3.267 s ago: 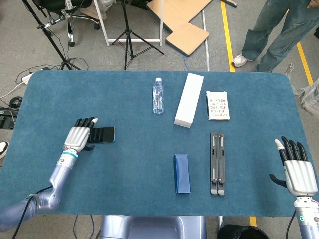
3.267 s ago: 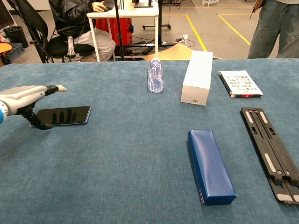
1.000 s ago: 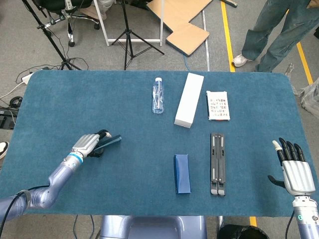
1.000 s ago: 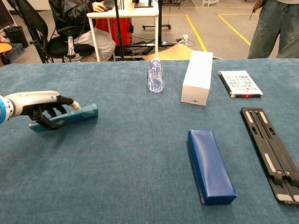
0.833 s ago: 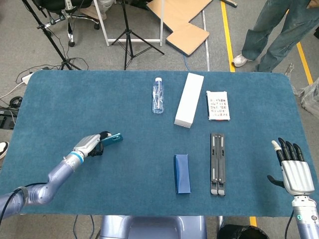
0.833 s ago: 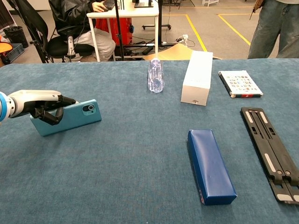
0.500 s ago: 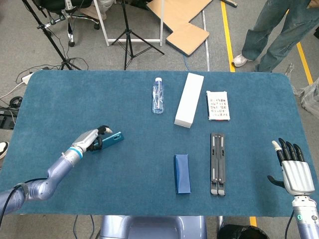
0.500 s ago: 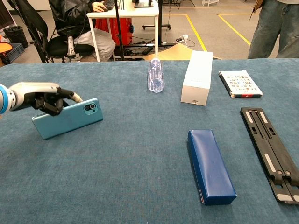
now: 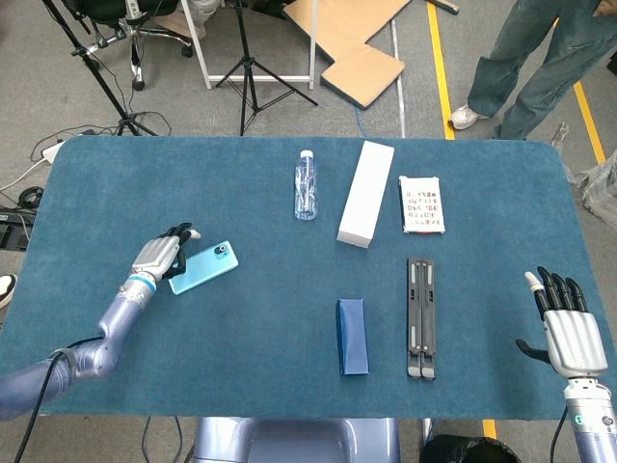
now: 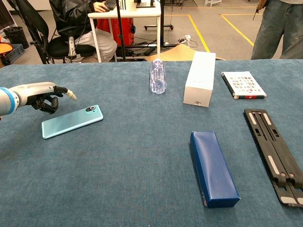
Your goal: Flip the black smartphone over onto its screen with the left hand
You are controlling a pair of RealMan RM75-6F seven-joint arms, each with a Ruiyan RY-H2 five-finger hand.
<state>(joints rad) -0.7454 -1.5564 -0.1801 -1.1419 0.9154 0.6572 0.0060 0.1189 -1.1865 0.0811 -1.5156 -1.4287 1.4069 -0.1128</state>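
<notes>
The phone [image 10: 72, 121] lies flat on the table [image 10: 142, 179] with its teal back and camera lens up, so its screen is down and the flip looks done. It sits just beside the left hand [image 10: 41, 98], on the side toward the table's middle and a little nearer the robot in the chest view; in the head view the left hand [image 9: 160, 253] appears to touch or just clear the phone's [image 9: 203, 267] near end, and I cannot tell which. The phone's long axis runs away from the hand toward the table's middle, slightly skewed, with the lens at the far end. The left hand holds nothing: its fingers [image 10: 61, 91] are partly curled, one tip pointing out over the phone, and it hangs just above the cloth. The right hand [image 9: 573, 328] is well apart at the opposite edge, fingers straight and spread, holding nothing, so the left is by far the nearer. What is left, as I judge it, is for the left hand to draw back from the phone without nudging it; the curled fingers close to its end are the one risk.
</notes>
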